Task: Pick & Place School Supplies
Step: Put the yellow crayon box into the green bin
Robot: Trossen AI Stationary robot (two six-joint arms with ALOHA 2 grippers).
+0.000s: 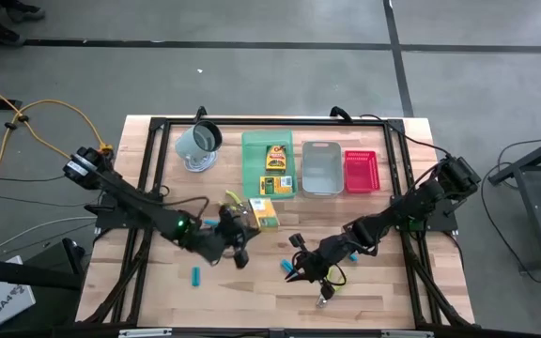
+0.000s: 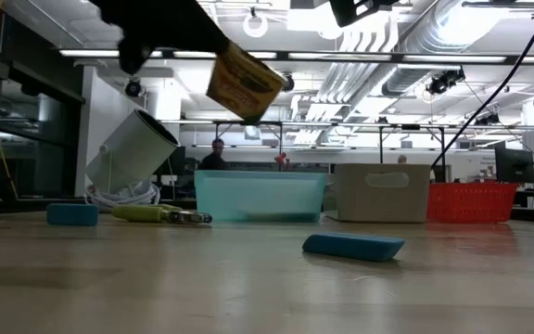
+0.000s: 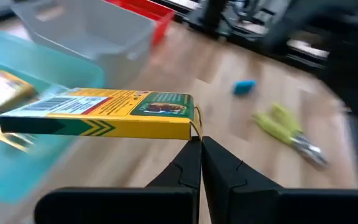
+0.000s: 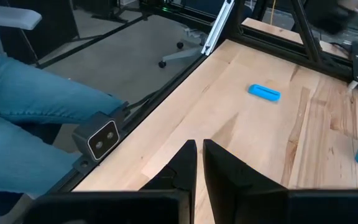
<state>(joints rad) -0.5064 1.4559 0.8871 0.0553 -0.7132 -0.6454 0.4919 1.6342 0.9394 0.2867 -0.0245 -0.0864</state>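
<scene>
Now the wooden table (image 1: pixel 383 282) spreads under both my arms, and along its far edge stand the green tray (image 1: pixel 252 169), the grey tray (image 1: pixel 321 183) and the red tray (image 1: pixel 361 173). My left gripper (image 3: pixel 199 144) is pinched shut on one corner of a yellow-orange box (image 3: pixel 104 113), which hangs in the air clear of the wood, its long axis running out sideways from my fingertips and slightly tilted in the low view. From that gripper the green tray lies just ahead toward the far edge, with two more printed boxes (image 1: pixel 276 169) already lying inside it. I judge the left arm the nearer one for the drop, needing only a short carry forward over the rim. My right gripper (image 4: pixel 199 149) hovers well above bare wood near the front edge, fingers almost together and holding nothing. Small cyan-blue pieces (image 4: pixel 264 93) lie ahead of it, and a plier-like tool (image 3: pixel 288 129) rests on the table between the arms
</scene>
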